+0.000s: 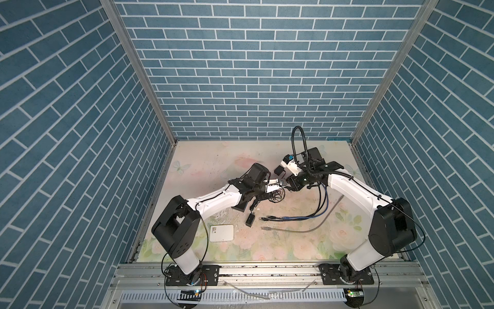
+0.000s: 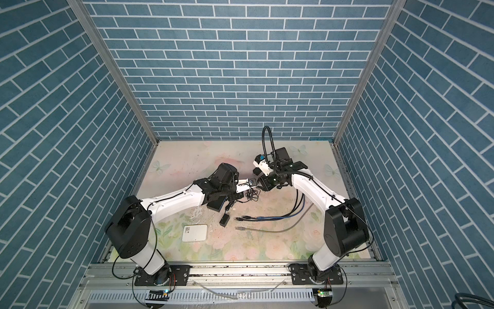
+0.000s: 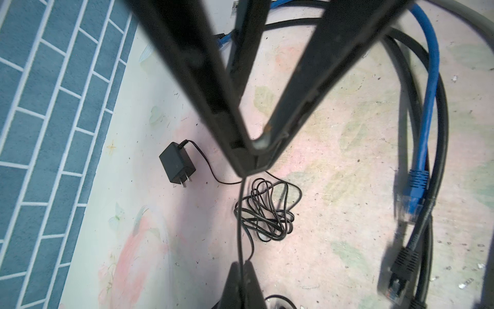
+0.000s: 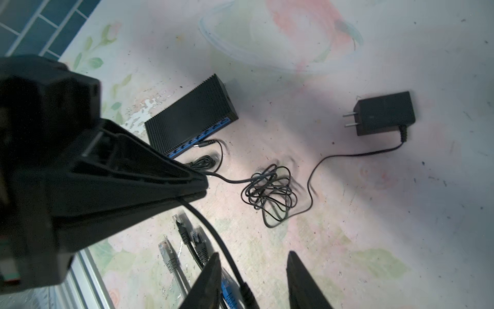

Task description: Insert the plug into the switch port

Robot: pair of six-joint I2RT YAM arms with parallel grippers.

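Right wrist view: left hand (image 4: pixel 204 184) pinches black cord (image 4: pixel 267 188).

Scuffed floral tabletop (image 1: pixel 267 240), black switch (image 4: pixel 192 120), two black power adapters (image 4: pixel 382 113), their thin cords (image 4: pixel 270 192) partly coiled, flat white box (image 1: pixel 221 233), blue, black and grey network cables (image 1: pixel 294 218) side by side.

One switch (image 4: pixel 191 117), two adapters (image 4: pixel 382 113), four cables (image 1: pixel 307 230), one box (image 1: pixel 221 233).

Matt, ribbed black plastic switch (image 4: pixel 191 115)
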